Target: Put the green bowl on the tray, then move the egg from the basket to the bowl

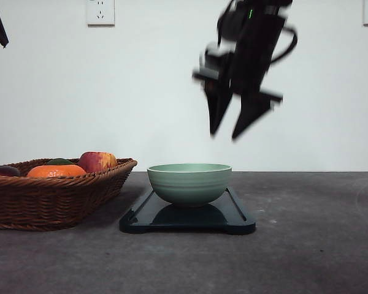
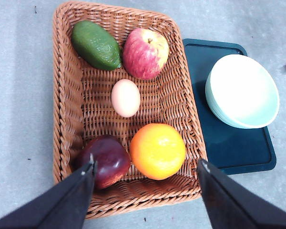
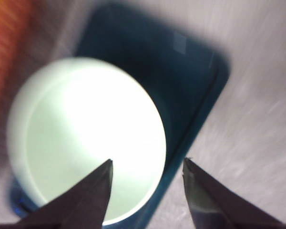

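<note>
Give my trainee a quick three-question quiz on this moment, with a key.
1. True or false: the green bowl already sits on the tray.
2. Which lies nearest the egg in the basket? A) apple B) plum C) the bowl
3. Fill in: the right gripper hangs open ____ the bowl.

Key: 1 true; 2 A; 3 above.

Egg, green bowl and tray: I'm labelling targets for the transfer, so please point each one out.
egg (image 2: 125, 98), left wrist view, centre of its shell.
green bowl (image 1: 189, 185), front view, ridged outer wall.
tray (image 1: 233, 215), front view, bare right-hand surface.
</note>
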Tool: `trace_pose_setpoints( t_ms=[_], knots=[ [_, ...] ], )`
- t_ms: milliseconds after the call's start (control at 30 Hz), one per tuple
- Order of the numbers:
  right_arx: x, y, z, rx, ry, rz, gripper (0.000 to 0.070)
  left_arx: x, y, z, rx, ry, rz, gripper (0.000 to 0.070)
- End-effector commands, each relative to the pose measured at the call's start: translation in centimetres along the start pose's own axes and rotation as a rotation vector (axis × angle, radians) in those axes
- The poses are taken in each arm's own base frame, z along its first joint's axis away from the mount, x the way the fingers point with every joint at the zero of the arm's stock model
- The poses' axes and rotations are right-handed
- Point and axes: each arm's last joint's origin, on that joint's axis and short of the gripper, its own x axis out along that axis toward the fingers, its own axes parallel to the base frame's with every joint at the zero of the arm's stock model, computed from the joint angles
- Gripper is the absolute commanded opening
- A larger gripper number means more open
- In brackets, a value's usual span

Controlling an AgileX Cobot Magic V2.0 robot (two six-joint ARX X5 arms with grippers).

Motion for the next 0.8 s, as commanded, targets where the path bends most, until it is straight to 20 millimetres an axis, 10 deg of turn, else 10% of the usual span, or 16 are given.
trace_pose_setpoints(
  t_ms=[0, 767],
  knots=[
    [-0.9, 0.4, 0.0, -0.029, -0.04, 0.003, 0.029, -0.3, -0.2, 0.6, 0.019, -0.02, -0.01, 0.0431],
    [-7.1, -0.2, -19.2, -0.09, -0.408, -0.013, 0.0289, -0.3, -0.2, 0.5, 0.015, -0.01, -0.009, 0.0431]
  ],
)
